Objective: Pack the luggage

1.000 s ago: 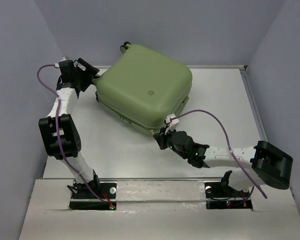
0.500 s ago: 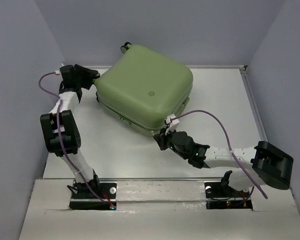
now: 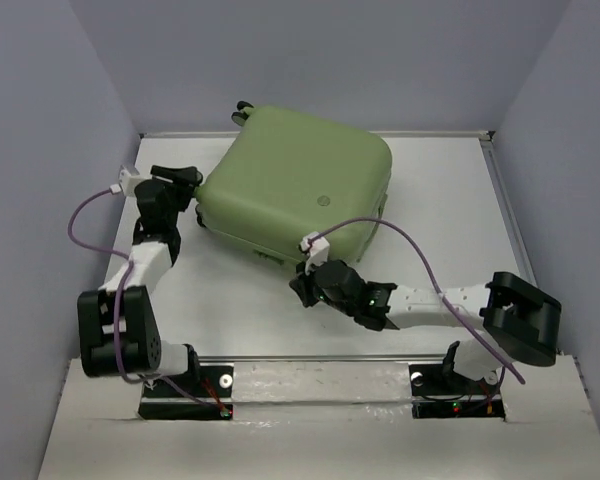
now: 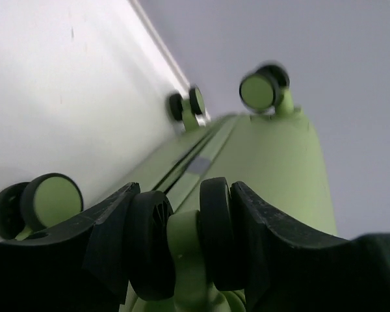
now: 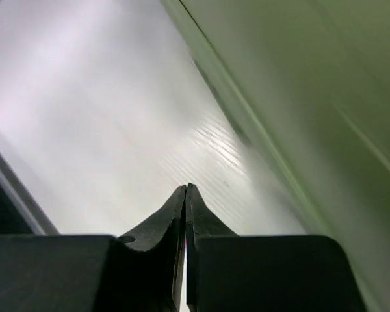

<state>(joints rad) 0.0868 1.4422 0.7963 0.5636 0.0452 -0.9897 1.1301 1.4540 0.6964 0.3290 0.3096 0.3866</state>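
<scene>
Evidently the left tool (image 4: pixel 182 218) gripped a wheel (image 4: pixel 149 244) of the suitcase (image 3: pixel 290 185) toward the bench's (image 3: pixel 450 210) far left corner, probably to steady it; the right tool (image 5: pixel 186 192), clenched empty, lay beside it.

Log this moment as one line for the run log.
luggage: closed, flat on table | left gripper: shut on caster wheel | right gripper: shut, empty, beside luggage

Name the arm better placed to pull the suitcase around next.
Left. The left gripper grips a caster wheel of the luggage, so it can probably drag it. The right gripper is shut and empty, beside the near shell edge.
</scene>
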